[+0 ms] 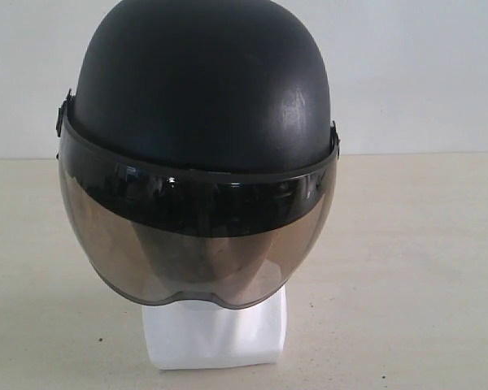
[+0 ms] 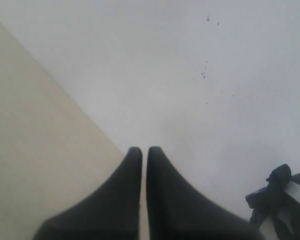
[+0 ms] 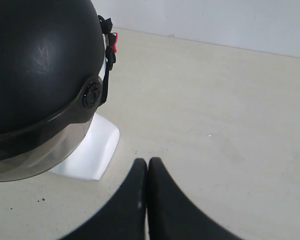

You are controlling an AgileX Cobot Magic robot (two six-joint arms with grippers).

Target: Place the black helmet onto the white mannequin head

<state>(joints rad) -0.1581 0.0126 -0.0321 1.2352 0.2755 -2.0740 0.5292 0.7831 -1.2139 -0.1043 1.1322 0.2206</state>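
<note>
One obstacle on the bench (image 1: 407, 268): black helmet (image 1: 199, 89) sitting over the white mannequin head (image 1: 215, 335), centre of exterior view. Open bench at its 3, 6 and 9 o'clock, room to pass. Wall (image 1: 423, 73) blocks 12 o'clock behind. My right claw (image 3: 147, 162), tips together, is apart from the helmet, bare bench between. My left claw (image 2: 144, 150), tips nearly touching, has an unclear dark bundle (image 2: 280, 200) near it.
</note>
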